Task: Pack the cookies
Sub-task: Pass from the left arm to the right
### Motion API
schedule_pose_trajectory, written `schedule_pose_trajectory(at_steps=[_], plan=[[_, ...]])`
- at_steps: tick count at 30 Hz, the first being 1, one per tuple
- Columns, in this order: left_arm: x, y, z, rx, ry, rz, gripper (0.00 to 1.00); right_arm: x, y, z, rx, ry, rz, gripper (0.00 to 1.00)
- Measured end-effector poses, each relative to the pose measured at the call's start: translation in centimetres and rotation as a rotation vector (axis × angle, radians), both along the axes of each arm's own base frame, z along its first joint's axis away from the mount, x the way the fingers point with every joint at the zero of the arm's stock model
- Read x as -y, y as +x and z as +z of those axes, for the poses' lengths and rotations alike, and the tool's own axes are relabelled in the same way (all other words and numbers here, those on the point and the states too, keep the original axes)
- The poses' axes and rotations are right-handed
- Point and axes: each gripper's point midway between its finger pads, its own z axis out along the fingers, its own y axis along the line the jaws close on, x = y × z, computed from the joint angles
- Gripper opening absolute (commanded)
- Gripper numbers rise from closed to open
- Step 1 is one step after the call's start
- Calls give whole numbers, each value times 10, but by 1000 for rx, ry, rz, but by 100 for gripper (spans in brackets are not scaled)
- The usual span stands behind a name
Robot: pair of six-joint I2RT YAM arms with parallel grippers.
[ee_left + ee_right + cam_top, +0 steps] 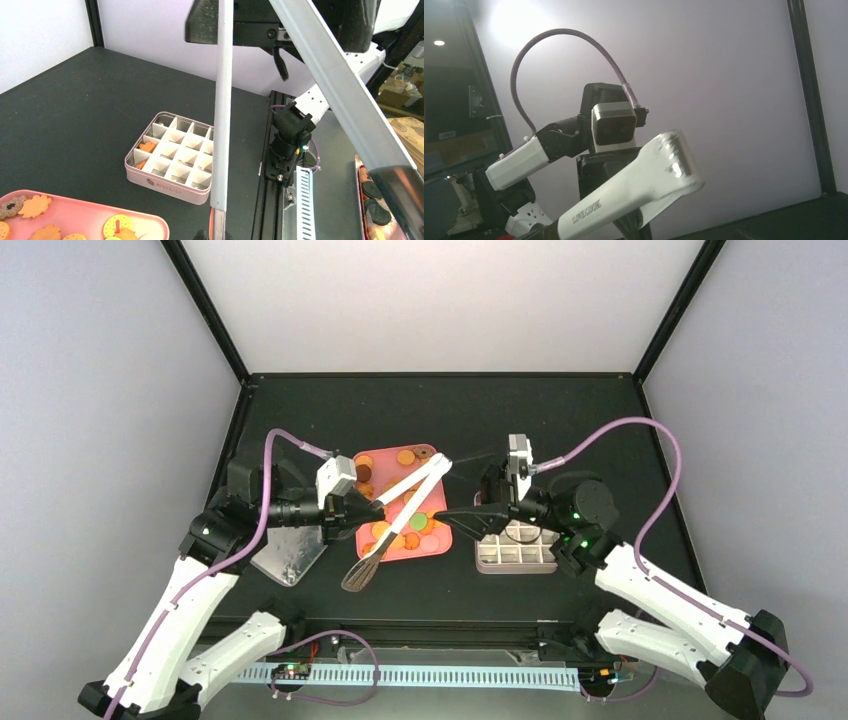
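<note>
The cookies are small orange, yellow, green and brown discs on a pink tray; some show in the left wrist view. A pink tin with a white grid holds a few orange cookies; it lies under my right arm. My left gripper is shut on one arm of the long tongs, held above the tray. My right gripper points left, close to the tongs. The tongs' hinge end shows in the right wrist view, and the right fingers do not show clearly.
A shiny metal lid lies left of the tray. A black rail with a white cable chain runs along the near edge. Black frame posts and pale walls close in the table's back and sides.
</note>
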Motion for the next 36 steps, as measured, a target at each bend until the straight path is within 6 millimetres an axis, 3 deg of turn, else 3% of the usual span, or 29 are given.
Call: schedule_pose_trajectory(at_steps=[7, 15, 27, 36], plan=[[1, -5, 1, -8, -8, -26, 1, -18, 11, 10, -46, -16, 91, 100], [1, -7, -2, -15, -2, -39, 2, -36, 4, 13, -107, -13, 287, 98], [3, -9, 4, -30, -22, -49, 1, -52, -3, 2, -168, -42, 406, 83], [4, -7, 7, -35, -32, -50, 2, -62, -2, 10, -175, 1, 433, 68]])
